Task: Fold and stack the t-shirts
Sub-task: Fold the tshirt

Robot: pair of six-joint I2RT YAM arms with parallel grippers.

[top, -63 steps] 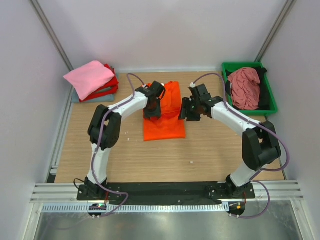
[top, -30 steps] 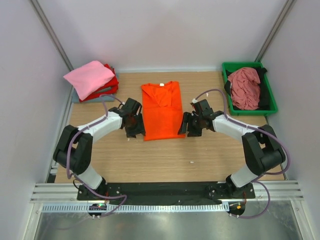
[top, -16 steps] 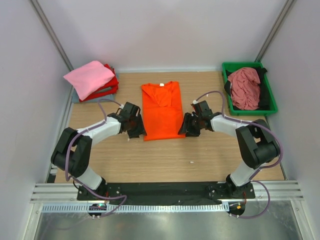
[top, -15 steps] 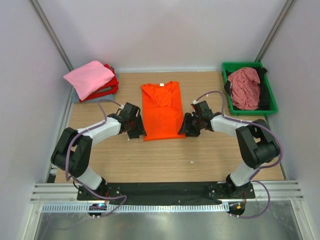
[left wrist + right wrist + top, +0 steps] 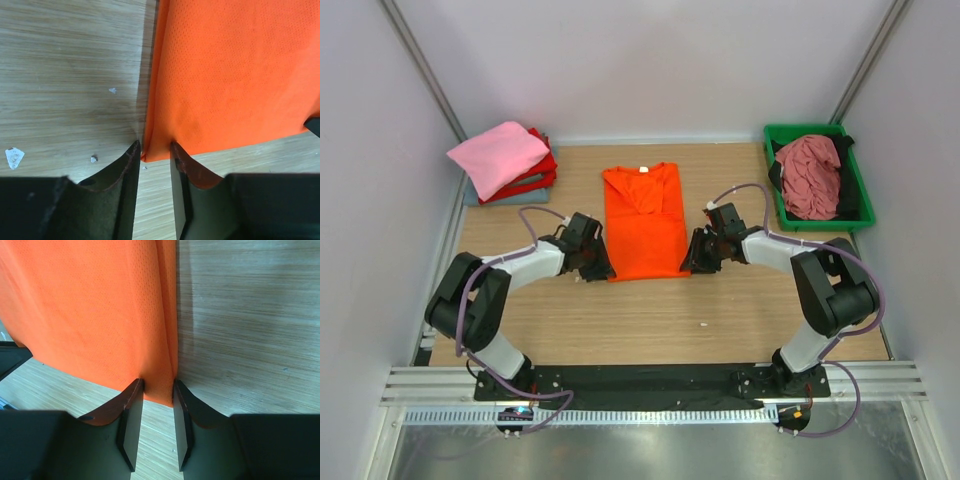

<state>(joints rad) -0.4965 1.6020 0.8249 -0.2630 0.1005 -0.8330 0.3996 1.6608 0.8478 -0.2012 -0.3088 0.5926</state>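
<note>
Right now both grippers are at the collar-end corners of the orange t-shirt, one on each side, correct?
Not the collar end. In the top external view the left gripper and right gripper are at the hem-end corners of the orange t-shirt, one on each side.

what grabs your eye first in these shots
The bright orange t-shirt lies flat mid-table, with the left gripper and right gripper straddling its two near corners. A pink-topped folded stack sits at the far left, and a green tray heaped with rose cloth at the far right.
</note>
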